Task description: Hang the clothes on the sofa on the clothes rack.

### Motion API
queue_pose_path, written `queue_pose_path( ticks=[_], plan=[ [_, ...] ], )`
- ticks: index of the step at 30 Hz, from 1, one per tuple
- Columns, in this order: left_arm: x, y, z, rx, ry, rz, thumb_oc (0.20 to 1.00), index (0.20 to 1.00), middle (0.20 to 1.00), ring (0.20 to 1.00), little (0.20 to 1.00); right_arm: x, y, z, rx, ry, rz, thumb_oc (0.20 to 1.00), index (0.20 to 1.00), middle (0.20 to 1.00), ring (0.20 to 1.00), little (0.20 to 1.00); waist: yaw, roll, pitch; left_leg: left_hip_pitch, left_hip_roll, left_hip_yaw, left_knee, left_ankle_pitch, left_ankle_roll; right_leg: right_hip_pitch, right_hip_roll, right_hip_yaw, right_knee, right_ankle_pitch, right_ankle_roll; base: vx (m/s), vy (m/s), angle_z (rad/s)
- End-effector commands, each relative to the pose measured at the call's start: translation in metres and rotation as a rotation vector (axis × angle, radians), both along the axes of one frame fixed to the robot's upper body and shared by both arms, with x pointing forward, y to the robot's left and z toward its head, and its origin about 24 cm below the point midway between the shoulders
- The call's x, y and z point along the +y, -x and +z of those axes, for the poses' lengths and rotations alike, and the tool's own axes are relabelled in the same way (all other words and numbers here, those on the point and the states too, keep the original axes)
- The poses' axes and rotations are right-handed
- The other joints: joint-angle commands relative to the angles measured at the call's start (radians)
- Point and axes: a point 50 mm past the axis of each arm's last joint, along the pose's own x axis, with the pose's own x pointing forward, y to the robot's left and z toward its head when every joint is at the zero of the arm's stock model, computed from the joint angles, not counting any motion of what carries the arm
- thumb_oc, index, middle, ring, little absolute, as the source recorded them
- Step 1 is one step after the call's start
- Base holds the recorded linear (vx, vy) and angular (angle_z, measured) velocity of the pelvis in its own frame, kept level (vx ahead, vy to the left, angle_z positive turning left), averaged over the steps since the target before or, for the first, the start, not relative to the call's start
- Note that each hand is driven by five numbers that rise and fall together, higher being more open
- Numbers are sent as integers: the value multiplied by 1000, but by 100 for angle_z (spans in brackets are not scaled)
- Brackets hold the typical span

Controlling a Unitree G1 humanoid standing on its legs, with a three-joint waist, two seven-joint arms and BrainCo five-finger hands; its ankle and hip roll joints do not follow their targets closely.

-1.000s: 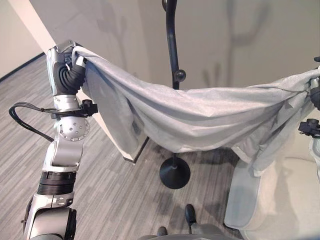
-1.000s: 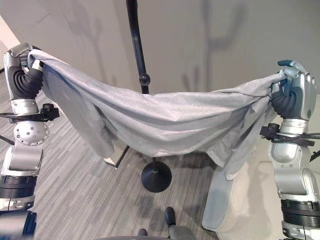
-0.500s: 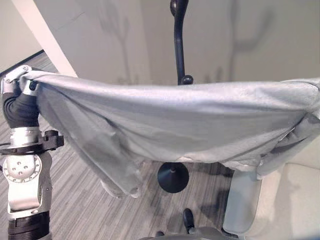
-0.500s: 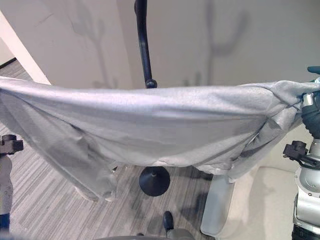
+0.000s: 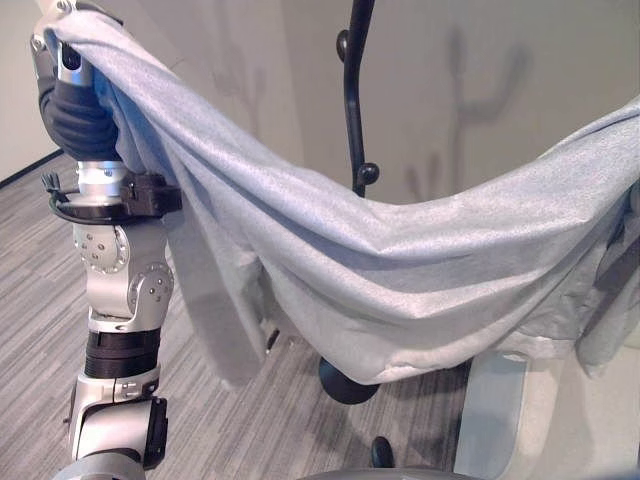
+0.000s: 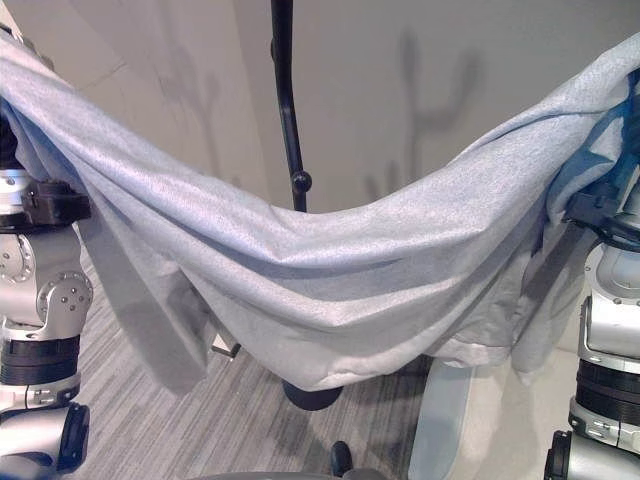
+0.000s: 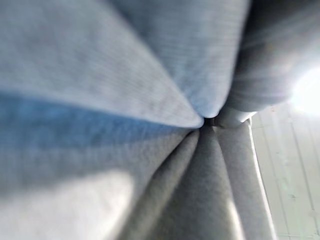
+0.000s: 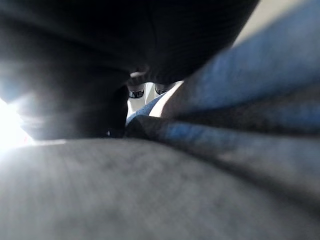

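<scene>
A light grey garment hangs stretched between my two raised hands and sags low in the middle. My left hand is up at the far left, curled on the garment's left end, with cloth draped over its top. In the left wrist view the folds gather to one pinched point. My right hand is high at the right edge, under the garment's right end. The black clothes rack pole with its knob stands just behind the garment's middle. The rack's round base shows below the hem.
The pale sofa with its grey armrest stands at the lower right, beside the rack's base. A light wall and a white pillar stand behind the rack. Grey striped floor spreads to the left.
Both hands have risen, so the garment's ends are higher. It sags in the middle instead of stretching level. The view has also shifted.
</scene>
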Motion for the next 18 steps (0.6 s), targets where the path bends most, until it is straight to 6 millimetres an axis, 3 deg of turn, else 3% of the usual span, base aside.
queue_pose_path(
  ticks=[1,4,11,15,17,18],
  plan=[
    [6,-7,21,-17,-39,119,200,200,200,200,200,-4,-2,26,-50,65,-110,200,200,200,200,200,18,-33,-76,-48,-19,83,1,6,-37,136,-20,-43,5,-162,82,9,-8,4],
    [25,-27,37,63,-75,293,200,200,200,200,200,-14,-19,46,-8,106,-246,200,200,200,200,200,21,-36,-80,-46,-18,87,1,7,-36,137,-19,-48,6,-160,88,25,-11,6],
    [51,-65,43,281,-27,403,200,200,200,200,200,-39,-57,69,151,67,-437,200,200,200,200,200,14,-36,-64,-52,-14,91,1,5,-44,131,-16,-57,8,-162,94,0,0,0],
    [60,-81,36,415,-126,546,200,200,200,200,200,-54,-78,59,305,14,-500,200,200,200,200,200,16,-38,-49,-69,-13,90,1,15,-48,116,-15,-63,9,-154,95,-18,-6,3],
    [57,-89,23,484,-218,613,200,200,200,200,200,-58,-92,38,428,-7,-501,200,200,200,200,200,20,-42,-33,-85,-11,92,1,20,-49,103,-16,-65,8,-148,96,-34,-13,3],
    [57,-89,23,484,-218,614,200,200,200,200,200,-58,-92,39,428,-7,-501,200,200,200,200,200,20,-41,-33,-86,-11,92,1,21,-49,102,-16,-65,8,-148,96,-32,-16,1]
  ],
)
